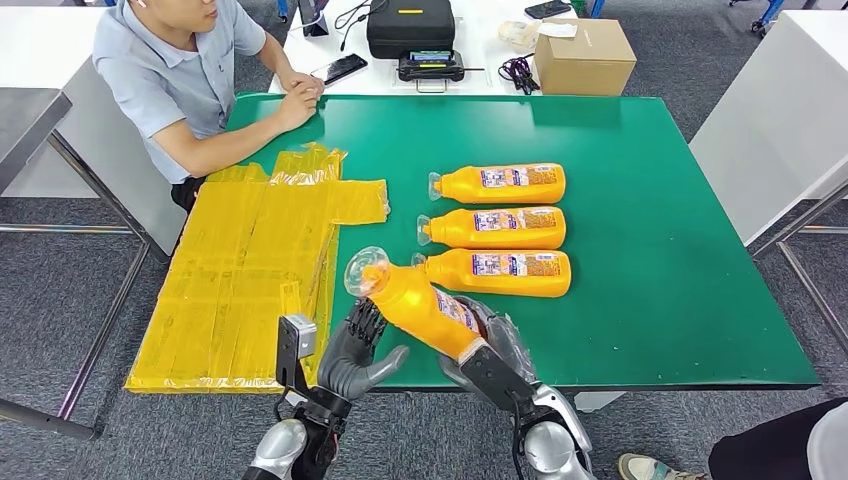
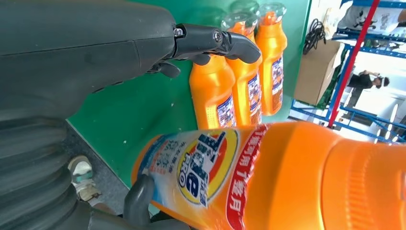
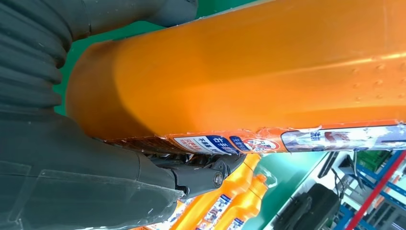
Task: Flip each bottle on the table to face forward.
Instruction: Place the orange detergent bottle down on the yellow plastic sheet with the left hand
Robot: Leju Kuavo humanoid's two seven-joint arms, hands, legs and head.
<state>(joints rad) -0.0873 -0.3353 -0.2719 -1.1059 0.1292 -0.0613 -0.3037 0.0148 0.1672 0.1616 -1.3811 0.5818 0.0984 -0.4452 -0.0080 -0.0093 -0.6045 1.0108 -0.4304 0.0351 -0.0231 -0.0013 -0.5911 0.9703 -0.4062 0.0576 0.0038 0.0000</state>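
Right robot hand (image 1: 487, 352) grips the held bottle (image 1: 420, 305) round its base end, lifted off the desk (image 1: 640, 300) just in front of the row of three bottles (image 1: 497, 228). Left robot hand (image 1: 357, 352) spread beside it, holding nothing. Bottle looks stiff, glossy plastic, prob. slippery & fairly heavy; grip near the base. Long axis diagonal, cap end up-left, away from the robot; row lies flat, caps left.

Lying side by side on green table (image 1: 650, 250): three orange plastic bottles (image 1: 497, 228); nearer, fourth orange bottle (image 1: 420, 305); left, yellow plastic sheet (image 1: 240, 270).
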